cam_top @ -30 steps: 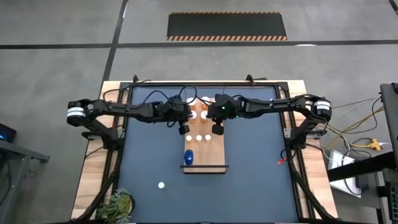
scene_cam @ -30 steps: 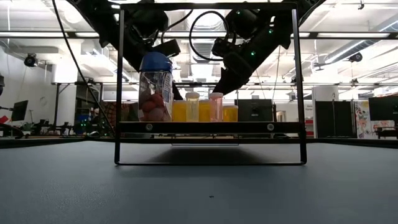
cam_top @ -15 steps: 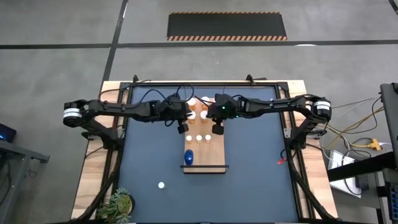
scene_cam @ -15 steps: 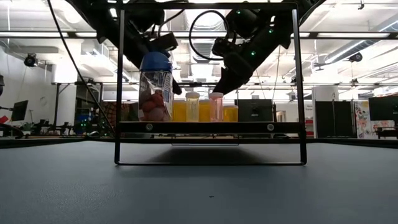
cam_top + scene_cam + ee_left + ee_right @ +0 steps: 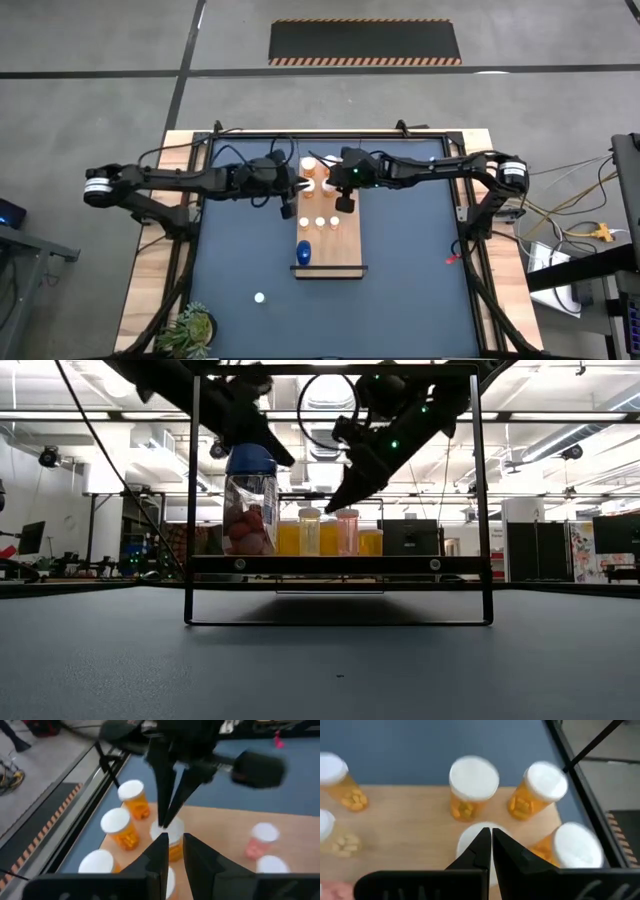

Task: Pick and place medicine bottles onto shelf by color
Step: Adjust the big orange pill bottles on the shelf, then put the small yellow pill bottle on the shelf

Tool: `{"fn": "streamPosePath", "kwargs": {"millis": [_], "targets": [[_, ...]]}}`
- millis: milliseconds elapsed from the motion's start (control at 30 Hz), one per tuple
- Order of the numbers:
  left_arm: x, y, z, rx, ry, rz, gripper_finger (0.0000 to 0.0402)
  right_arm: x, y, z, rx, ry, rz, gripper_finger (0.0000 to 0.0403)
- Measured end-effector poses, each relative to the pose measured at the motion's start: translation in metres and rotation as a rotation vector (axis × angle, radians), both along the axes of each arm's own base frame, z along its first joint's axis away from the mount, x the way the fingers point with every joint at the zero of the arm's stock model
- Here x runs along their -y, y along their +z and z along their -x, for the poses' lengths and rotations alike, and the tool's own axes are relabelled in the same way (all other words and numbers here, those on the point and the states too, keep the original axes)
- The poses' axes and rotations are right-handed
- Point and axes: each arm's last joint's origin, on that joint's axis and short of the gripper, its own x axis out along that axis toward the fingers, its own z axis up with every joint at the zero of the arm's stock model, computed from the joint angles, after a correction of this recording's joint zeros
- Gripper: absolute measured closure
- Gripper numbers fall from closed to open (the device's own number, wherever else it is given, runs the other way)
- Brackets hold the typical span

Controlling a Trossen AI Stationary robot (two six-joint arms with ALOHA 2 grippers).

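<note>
The right tool [image 5: 491,842] hangs with its dark fingers nearly touching, just over a white-capped bottle [image 5: 470,840] on the shelf [image 5: 400,820]. Other orange bottles [image 5: 472,787] with white caps stand around it; the dark table [image 5: 420,745] lies beyond.

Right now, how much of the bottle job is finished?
Mostly done, it seems: the blue bottle and the orange bottles stand on the shelf. In hand: nothing; the left hand and right hand hover by the orange ones, empty. Left: maybe the small white thing on the table, which I cannot identify.
</note>
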Motion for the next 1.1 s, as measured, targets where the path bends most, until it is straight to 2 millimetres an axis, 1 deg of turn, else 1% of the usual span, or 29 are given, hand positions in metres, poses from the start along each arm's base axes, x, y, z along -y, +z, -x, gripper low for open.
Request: {"fn": "streamPosePath", "kwargs": {"millis": [167,267,500,967,1100], "targets": [[0.009,0.007,0.008,0.025,-0.03,-0.004,0.0364,0.0,-0.011,-0.001,-0.05,-0.007,-0.021,0.0394],[0.013,0.012,0.011,0.046,-0.04,-0.007,0.0364,0.0,-0.012,0.001,-0.075,-0.008,-0.029,0.0394],[0.014,0.017,0.015,0.068,-0.043,-0.011,0.0364,-0.008,-0.007,0.004,-0.088,0.011,-0.03,0.0394],[0.014,0.017,0.014,0.066,-0.043,-0.011,0.0364,-0.007,-0.005,0.003,-0.074,0.004,-0.008,0.0394],[0.014,0.017,0.014,0.066,-0.043,-0.011,0.0364,-0.007,0.0,0.003,-0.045,0.01,0.007,0.0394]]}}
